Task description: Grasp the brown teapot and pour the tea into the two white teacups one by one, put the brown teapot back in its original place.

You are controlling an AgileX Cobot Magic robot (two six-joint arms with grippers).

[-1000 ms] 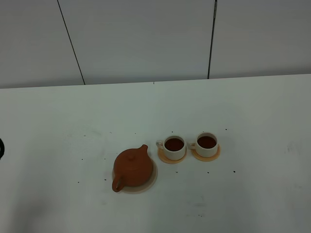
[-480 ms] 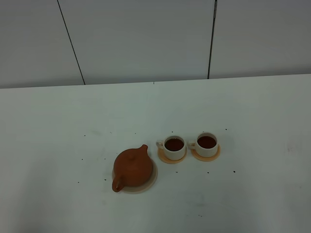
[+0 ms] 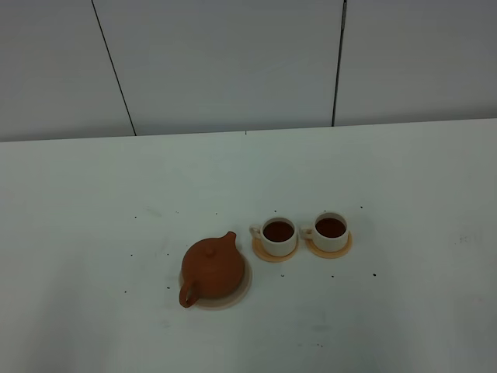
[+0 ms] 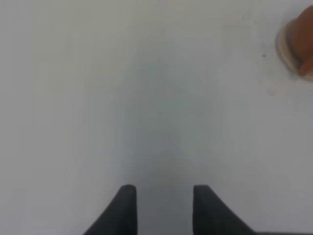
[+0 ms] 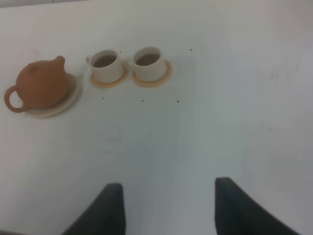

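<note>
On the white surface [image 3: 404, 179] the brown teapot [image 3: 212, 268] sits on its beige trivet [image 3: 244, 286] beside two full white teacups [image 3: 279, 231] [image 3: 331, 227], both grippers' fingers [image 4: 128, 208] [image 5: 112, 208] released, grasping nothing.

We find no readable text, label, brand, number or sign on anything in these views.

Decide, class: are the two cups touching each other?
Apart. The right wrist view shows the left cup and right cup with table between their coasters, though the right cup's handle reaches nearly to the left cup.
</note>
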